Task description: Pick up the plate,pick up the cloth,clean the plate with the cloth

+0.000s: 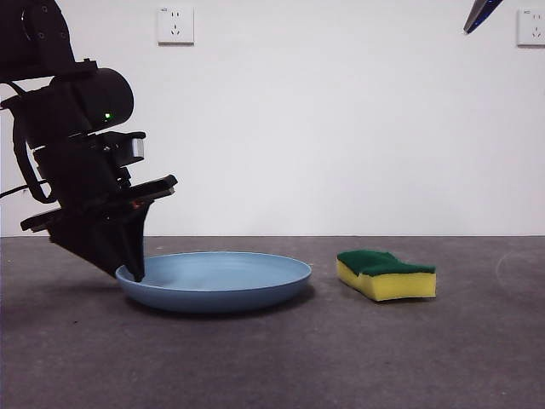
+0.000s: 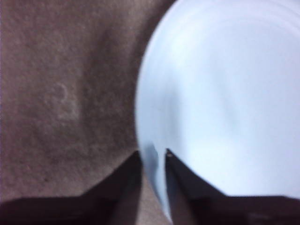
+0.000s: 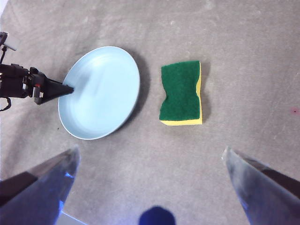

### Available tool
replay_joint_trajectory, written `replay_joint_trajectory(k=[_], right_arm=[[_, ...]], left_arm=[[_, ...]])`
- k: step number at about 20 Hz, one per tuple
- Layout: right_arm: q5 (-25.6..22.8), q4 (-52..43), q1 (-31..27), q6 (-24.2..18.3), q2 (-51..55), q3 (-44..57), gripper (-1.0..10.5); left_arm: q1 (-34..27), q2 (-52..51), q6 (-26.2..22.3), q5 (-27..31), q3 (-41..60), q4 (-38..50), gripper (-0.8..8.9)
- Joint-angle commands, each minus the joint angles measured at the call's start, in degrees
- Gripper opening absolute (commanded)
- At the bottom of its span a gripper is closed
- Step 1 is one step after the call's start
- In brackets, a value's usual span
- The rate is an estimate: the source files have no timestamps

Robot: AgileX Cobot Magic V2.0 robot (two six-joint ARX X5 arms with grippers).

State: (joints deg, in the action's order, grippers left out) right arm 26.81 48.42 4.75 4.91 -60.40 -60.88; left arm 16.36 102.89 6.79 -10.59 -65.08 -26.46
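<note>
Currently the plate (image 1: 217, 281) lies flat on the grey table (image 1: 272, 358), and the cloth (image 1: 386, 273), a yellow sponge block with a green top layer, lies near it on the same surface, apart from it and untouched.

Left gripper (image 1: 134, 271): positioned at the plate's rim on the side away from the cloth. In the left wrist view, the two black jaws straddle the rim, one on the table side and one over the plate's inner face, with the rim edge in the narrow gap between them. That view is blurred, so contact cannot be confirmed; the jaws appear nearly closed on the rim, but whether they actually clamp it cannot be told. In the front view the jaw tips merge into one dark wedge and the plate's near edge is visible in front of them. The arm's upper part is cut off at the picture's edge.

Right gripper (image 3: 150, 159): held high above the table, jaws spread wide and empty. Only their inner faces show, out of focus. In the front view it shows only as a dark tip (image 1: 482, 14) at a top corner.
</note>
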Motion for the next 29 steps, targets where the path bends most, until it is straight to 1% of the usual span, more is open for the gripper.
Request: replay_joint_trajectory(k=[1, 6, 9, 11, 13, 15, 17, 20, 23, 26, 29], right_arm=[[-0.1, -0.4, -0.1, 0.2, 0.0, -0.2, 6.0], [0.3, -3.7, 0.7, 0.4, 0.0, -0.2, 6.0], [-0.1, -6.6, 3.9, 1.1, -1.9, -0.6, 5.9], [-0.7, -6.7, 7.1, 1.0, -5.8, -2.3, 5.9], [-5.0, -6.8, 10.3, -0.1, -10.3, -4.5, 5.9], [-9.3, -6.7, 12.8, -1.5, -15.5, -7.2, 5.9], [-12.9, -6.3, 14.6, -3.0, -21.2, -10.1, 5.9], [-17.7, -6.4, 16.4, -4.7, -29.9, -14.3, 5.9], [-19.8, -6.4, 16.8, -5.7, -38.0, -18.1, 5.9], [-19.8, -8.2, 16.8, -5.9, -44.2, -19.4, 5.9], [-19.9, -9.4, 16.8, -5.9, -48.2, -19.4, 5.9]], left_arm=[[0.3, 0.5, -1.4, 0.0, 0.2, 0.5, -0.09], [0.3, -3.0, -2.4, 0.0, 0.2, -0.2, -0.09], [0.2, -9.0, -3.3, 0.1, 0.2, -1.3, -0.09], [0.2, -14.2, -4.1, 0.7, 0.2, -2.5, -0.09], [0.2, -19.5, -4.1, 2.1, 0.2, -5.0, -0.09], [0.2, -24.2, -5.4, 3.8, 0.2, -7.3, -0.09], [0.2, -27.9, -5.6, 5.7, 0.2, -9.1, -0.09], [0.2, -31.5, -5.6, 6.1, 0.2, -11.4, -0.09], [0.2, -32.4, -6.4, 6.1, 0.2, -13.0, -0.09], [0.2, -32.4, -6.9, 6.1, 0.2, -14.1, -0.09], [0.2, -32.4, -6.9, 6.1, 0.2, -14.0, -0.09]])
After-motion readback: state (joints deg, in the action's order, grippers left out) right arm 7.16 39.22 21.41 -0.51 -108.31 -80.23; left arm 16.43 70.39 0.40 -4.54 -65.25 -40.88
